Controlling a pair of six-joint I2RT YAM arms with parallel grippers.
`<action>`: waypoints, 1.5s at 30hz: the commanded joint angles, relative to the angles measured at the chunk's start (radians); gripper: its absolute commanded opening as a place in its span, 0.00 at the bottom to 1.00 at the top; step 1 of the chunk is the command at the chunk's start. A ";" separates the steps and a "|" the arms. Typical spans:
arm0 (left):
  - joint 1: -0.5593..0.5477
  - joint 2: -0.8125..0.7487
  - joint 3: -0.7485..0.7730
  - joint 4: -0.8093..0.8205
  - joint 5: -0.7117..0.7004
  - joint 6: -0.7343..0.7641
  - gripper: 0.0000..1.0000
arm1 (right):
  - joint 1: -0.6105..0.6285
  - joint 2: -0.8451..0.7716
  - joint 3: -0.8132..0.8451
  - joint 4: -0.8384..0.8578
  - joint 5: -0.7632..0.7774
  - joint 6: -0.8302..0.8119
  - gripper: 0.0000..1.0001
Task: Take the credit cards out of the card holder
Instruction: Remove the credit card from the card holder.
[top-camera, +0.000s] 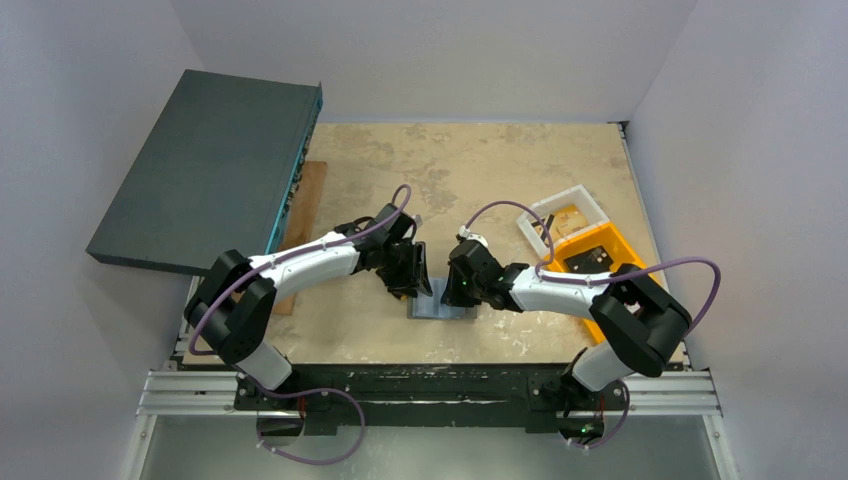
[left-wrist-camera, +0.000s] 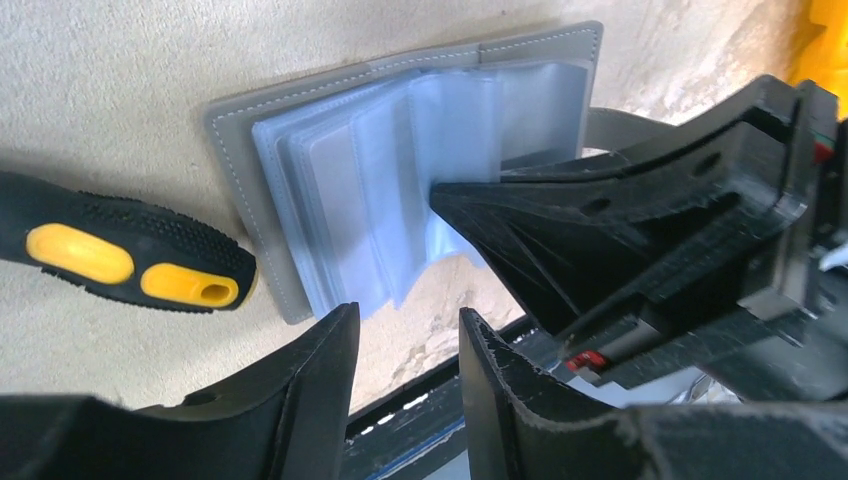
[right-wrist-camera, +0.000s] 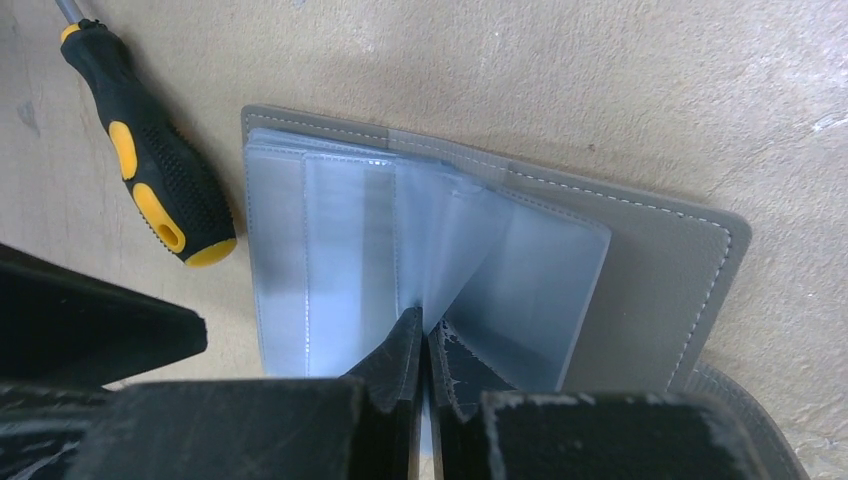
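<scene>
Most of the card holder (top-camera: 441, 307) hidden from above, screwdriver (right-wrist-camera: 150, 180) shaft cut off at the edge, holder's contents unclear.

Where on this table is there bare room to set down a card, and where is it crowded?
Free: the far table between the dark box and the orange bins. Crowded: the near middle, where the left gripper and right gripper meet at the open card holder, the screwdriver just beside it.

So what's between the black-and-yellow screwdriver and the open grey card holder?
Only bare beige tabletop separates the screwdriver and card holder; the right wrist view shows it.
</scene>
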 joint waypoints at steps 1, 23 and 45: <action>-0.003 0.030 0.029 0.052 0.016 -0.011 0.41 | -0.008 0.002 -0.053 -0.027 -0.024 0.009 0.00; -0.009 0.150 0.001 0.096 0.012 -0.025 0.40 | -0.032 0.019 -0.114 0.057 -0.066 0.018 0.00; -0.028 0.133 0.014 0.111 0.028 -0.036 0.00 | -0.041 -0.146 -0.009 -0.067 -0.020 -0.014 0.33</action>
